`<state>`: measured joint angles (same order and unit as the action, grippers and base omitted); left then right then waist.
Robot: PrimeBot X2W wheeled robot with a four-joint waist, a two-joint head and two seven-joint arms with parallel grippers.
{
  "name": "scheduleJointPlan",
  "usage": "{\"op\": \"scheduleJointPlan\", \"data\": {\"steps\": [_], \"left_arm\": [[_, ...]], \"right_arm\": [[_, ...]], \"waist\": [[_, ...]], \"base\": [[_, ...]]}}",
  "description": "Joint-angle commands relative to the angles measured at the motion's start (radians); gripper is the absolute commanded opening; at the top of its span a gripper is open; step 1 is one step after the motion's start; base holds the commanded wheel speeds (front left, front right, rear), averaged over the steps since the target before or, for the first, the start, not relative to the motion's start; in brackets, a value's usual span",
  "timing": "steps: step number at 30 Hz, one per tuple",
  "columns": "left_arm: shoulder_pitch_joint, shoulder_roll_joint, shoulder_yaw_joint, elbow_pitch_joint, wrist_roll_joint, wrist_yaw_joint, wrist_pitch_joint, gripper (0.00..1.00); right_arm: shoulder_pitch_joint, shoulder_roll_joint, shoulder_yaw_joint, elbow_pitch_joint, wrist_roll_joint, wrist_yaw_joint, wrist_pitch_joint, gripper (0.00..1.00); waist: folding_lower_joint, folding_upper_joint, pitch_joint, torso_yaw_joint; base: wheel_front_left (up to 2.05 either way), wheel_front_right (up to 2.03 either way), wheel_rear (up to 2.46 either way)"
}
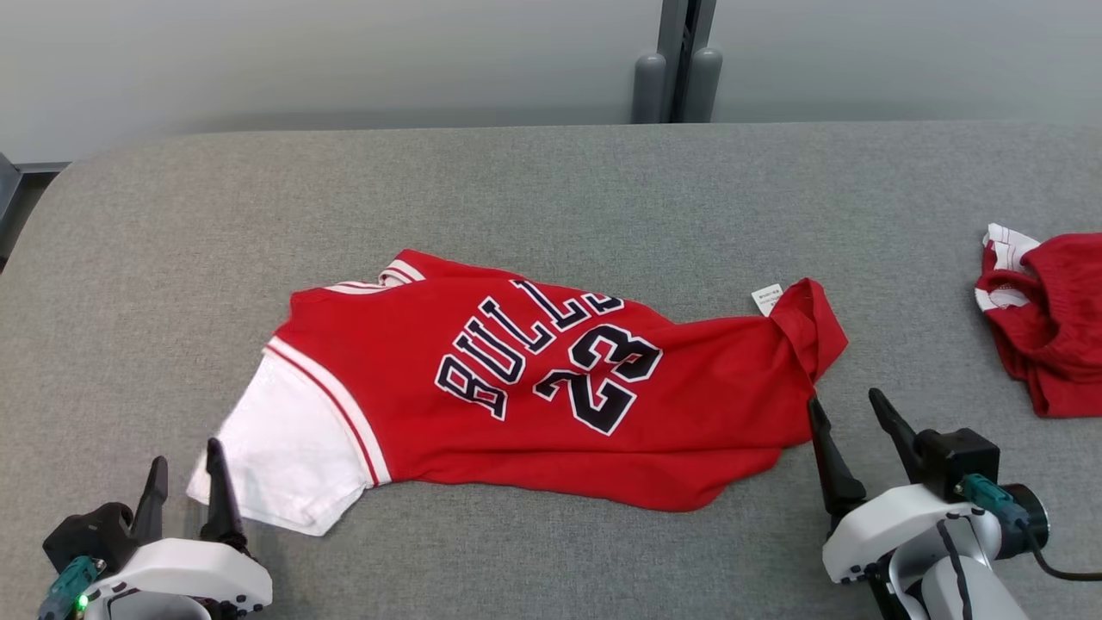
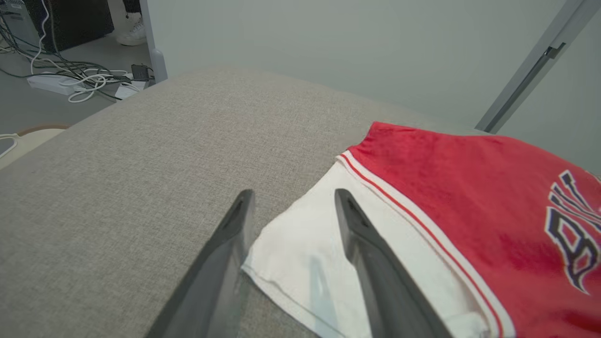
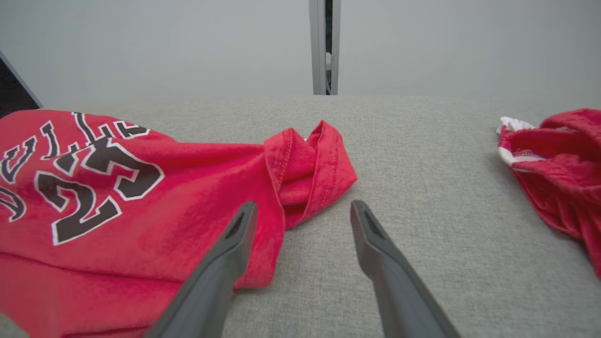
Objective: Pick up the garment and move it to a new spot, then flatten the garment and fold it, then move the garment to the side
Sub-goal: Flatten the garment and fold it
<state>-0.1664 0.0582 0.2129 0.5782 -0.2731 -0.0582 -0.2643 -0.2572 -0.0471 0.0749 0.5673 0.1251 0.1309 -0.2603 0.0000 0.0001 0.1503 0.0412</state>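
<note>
The garment [image 1: 405, 379] is a red jersey with "BULLS 23" lettering and a white sleeve, lying spread on the grey padded table [image 1: 551, 189]. Its right end is bunched into a folded lump [image 3: 307, 159]. My left gripper [image 1: 186, 455] stands open at the lower left. In the left wrist view, the left gripper [image 2: 293, 195] has the sleeve's white corner [image 2: 310, 263] lying between and under its fingers, and nothing is pinched. My right gripper [image 1: 844, 399] is open just below the bunched end; in the right wrist view, the right gripper [image 3: 303, 205] straddles the garment's [image 3: 188, 188] lower edge.
A second red and white garment [image 1: 1046, 319] lies crumpled at the table's right edge, also seen as a red heap [image 3: 554, 159] in the right wrist view. A white tag [image 1: 767, 299] sticks out near the bunched end. Cables and a power strip [image 2: 61, 82] lie on the floor beyond the table's left end.
</note>
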Motion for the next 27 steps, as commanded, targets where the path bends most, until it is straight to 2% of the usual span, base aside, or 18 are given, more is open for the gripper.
{"op": "scheduleJointPlan", "data": {"steps": [1,7,14,15,16,17,22,27], "left_arm": [[0.001,0.001,0.006,-0.007,0.013,-0.007,0.000,1.00],[0.022,-0.005,-0.047,-0.014,-0.010,-0.020,0.000,1.00],[0.033,-0.005,-0.121,-0.026,-0.042,-0.003,0.000,1.00],[0.033,-0.005,-0.128,-0.030,-0.044,-0.001,0.000,1.00],[0.034,-0.005,-0.133,-0.032,-0.045,0.000,0.000,1.00],[0.034,-0.005,-0.136,-0.034,-0.045,0.000,0.000,1.00],[0.036,-0.005,-0.138,-0.040,-0.045,0.005,0.000,1.00],[0.051,-0.005,-0.144,-0.049,-0.051,0.005,0.000,1.00]], "right_arm": [[0.001,-0.007,0.017,0.010,0.012,0.000,-0.007,1.00],[0.018,-0.007,0.092,0.049,0.062,0.000,-0.007,1.00],[-0.023,-0.007,0.142,0.135,0.132,0.000,-0.006,1.00],[-0.032,-0.007,0.150,0.155,0.146,0.000,-0.002,0.49],[-0.040,-0.007,0.156,0.171,0.162,0.000,-0.002,0.31],[-0.050,-0.008,0.164,0.189,0.166,0.000,-0.002,0.00],[-0.110,-0.007,0.223,0.209,0.236,0.000,-0.003,0.00],[-0.168,-0.019,0.245,0.064,0.265,0.000,-0.006,0.00]], "waist": [[0.0000,-0.0001,-0.001,0.002],[0.0000,-0.0001,-0.006,0.008],[0.0000,-0.0001,0.000,0.030],[0.0000,-0.0001,0.001,0.033],[0.0000,-0.0001,0.003,0.037],[0.0000,-0.0001,0.003,0.039],[0.0000,-0.0001,0.003,0.045],[0.0000,-0.0001,-0.001,0.035]], "base": [[0.00,0.00,0.00],[0.00,0.00,0.00],[0.00,0.00,0.00],[0.00,0.00,0.00],[0.00,0.00,0.00],[0.00,0.00,0.00],[0.00,0.00,0.00],[0.00,0.00,0.00]]}}
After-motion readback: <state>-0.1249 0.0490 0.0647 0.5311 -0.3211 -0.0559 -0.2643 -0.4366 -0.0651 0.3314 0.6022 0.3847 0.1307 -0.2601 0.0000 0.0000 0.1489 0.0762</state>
